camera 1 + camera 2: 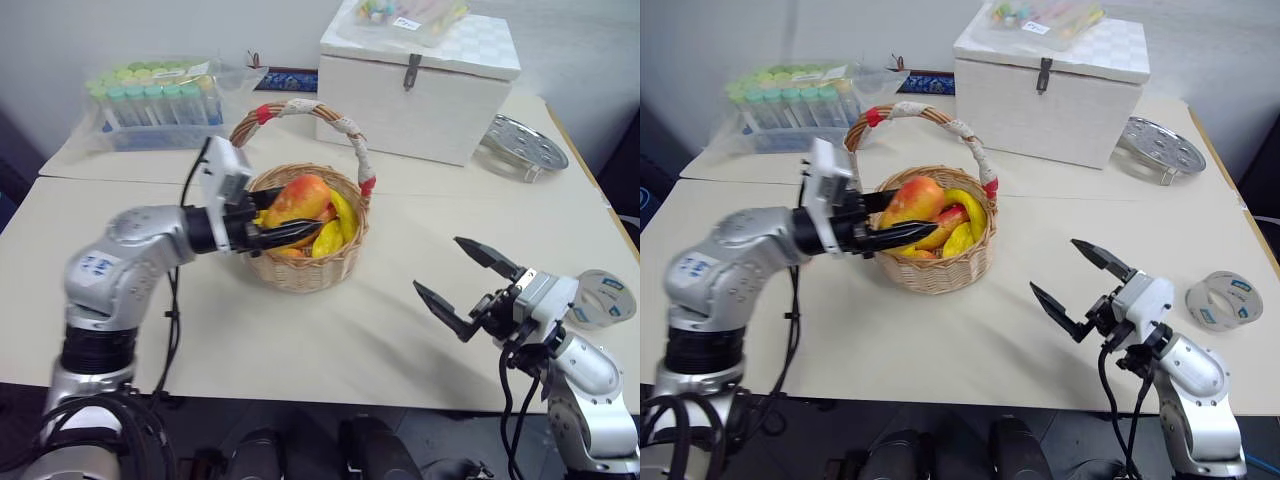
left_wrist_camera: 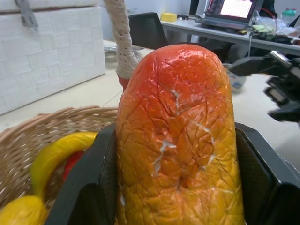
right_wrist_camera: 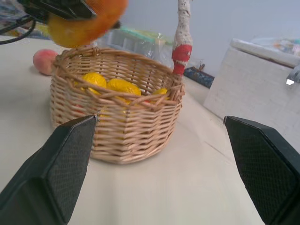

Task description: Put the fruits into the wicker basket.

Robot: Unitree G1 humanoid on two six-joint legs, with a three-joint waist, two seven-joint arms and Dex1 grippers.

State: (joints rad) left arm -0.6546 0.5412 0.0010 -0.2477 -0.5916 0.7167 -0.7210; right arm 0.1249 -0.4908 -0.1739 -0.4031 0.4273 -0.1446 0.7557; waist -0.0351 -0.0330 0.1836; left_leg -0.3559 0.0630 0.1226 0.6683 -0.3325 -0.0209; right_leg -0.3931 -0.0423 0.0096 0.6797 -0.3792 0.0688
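The left hand (image 1: pixel 272 226) reaches level from the left side of the counter (image 1: pixel 330 330), its two black fingers (image 2: pixel 84 187) pinching the mango (image 1: pixel 298 201) between them. The mango is held above the open mouth of the wicker basket (image 1: pixel 305 265), just past the rim nearest that hand, its red end pointing away from the wrist. In the left wrist view the fruit stands between the two fingers, orange below and red at its far end, with the basket's woven wall and yellow fruit (image 2: pixel 56 154) low beside it.

Inside the basket, under and just beyond the held mango, lie yellow banana-like fruits (image 1: pixel 335 230) with a bit of red among them. The basket's arched handle (image 1: pixel 300 108), wrapped in white cloth with red bands, rises above and behind the left hand.

The peach (image 3: pixel 45 61) rests on the counter beside the basket, on the far side of it from the right hand; it shows in the right wrist view just past the basket's wall.

Beyond the left hand stands a clear pack of green-capped tubes (image 1: pixel 155 100). Beyond the basket is a white lidded box (image 1: pixel 415 85), and beside that a round metal plate (image 1: pixel 525 145).

The right hand (image 1: pixel 468 283) hovers over the counter's near edge, well apart from the basket, its fingers spread wide and holding nothing. Just beyond its wrist lies a roll of tape (image 1: pixel 1224 299).
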